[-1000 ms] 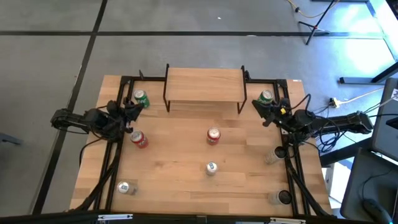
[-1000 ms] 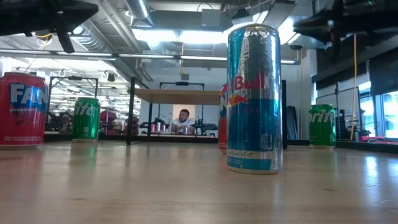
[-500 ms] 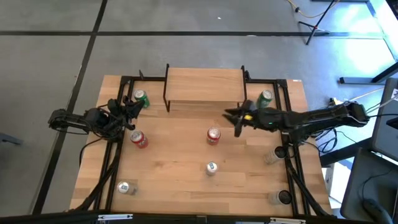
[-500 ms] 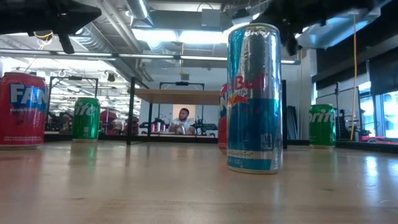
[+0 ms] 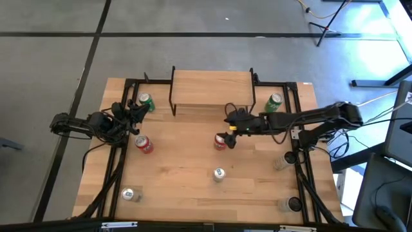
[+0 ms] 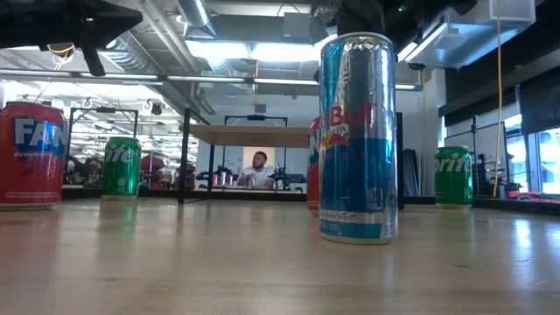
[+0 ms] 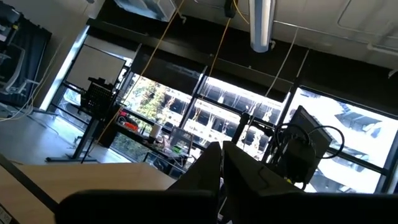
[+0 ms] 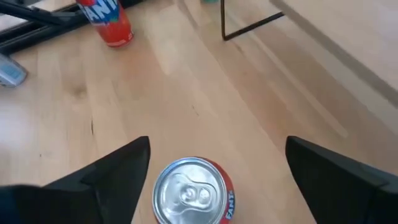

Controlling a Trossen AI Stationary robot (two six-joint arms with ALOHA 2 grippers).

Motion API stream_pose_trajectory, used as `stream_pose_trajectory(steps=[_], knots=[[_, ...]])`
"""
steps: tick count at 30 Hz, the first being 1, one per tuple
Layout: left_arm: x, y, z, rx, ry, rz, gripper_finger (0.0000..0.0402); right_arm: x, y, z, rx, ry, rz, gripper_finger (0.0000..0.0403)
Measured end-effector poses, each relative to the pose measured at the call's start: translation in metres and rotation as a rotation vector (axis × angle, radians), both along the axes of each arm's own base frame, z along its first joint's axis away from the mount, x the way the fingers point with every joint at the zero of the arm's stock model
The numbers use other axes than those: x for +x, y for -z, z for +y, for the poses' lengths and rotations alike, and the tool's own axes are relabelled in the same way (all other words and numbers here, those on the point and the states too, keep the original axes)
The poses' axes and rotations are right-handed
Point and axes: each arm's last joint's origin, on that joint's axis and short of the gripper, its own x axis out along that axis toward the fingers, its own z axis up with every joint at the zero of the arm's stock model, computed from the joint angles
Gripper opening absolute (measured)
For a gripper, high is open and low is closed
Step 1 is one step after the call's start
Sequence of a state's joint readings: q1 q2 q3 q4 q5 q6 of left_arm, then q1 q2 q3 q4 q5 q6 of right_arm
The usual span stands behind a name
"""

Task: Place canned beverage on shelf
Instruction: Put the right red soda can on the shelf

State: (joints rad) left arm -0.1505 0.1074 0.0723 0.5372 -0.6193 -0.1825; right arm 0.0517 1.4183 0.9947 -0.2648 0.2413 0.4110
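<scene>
The right gripper (image 5: 226, 132) reaches out over the middle of the bench (image 5: 180, 174), its fingers (image 8: 112, 171) spread wide apart and hanging above a red Fanta can (image 5: 220, 141). In the right wrist view that can (image 8: 193, 191) stands upright between the two dark fingers, silver top up, touched by neither of them. It stands on the bench just in front of the shelf (image 5: 211, 88) — the small light-wood rack on thin black legs at the far edge, whose top carries no can.

The left gripper (image 5: 133, 116) waits at the left side of the bench, near a green Sprite can (image 5: 146, 102) and a second red Fanta can (image 5: 143, 144). Its own view points up at the windows and ceiling, and its fingers are together.

A second green Sprite can (image 5: 273, 102) stands to the right of the shelf. Nearer the front edge a blue-and-silver Red Bull can (image 5: 219, 174) stands alone (in the low view it fills the middle (image 6: 357, 140), hiding most of the red can behind it), and another silver-topped can (image 5: 128, 194) sits at the front left corner. Beyond the shelf, in the low view, a person (image 6: 256, 171) sits in the room.
</scene>
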Motion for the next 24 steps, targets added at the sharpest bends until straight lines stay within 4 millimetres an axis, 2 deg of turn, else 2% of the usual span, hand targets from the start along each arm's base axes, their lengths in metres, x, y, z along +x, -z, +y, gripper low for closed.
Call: stream_pose_trajectory(steps=[9,24], knots=[[0.0,0.001,0.0,0.005,0.007,0.007,0.0009,0.007,0.001,0.001,0.086,0.022,-0.043,0.0374],[0.001,0.001,0.0,0.01,0.005,0.015,0.0009,0.023,0.048,0.005,0.128,-0.03,0.161,0.0374]])
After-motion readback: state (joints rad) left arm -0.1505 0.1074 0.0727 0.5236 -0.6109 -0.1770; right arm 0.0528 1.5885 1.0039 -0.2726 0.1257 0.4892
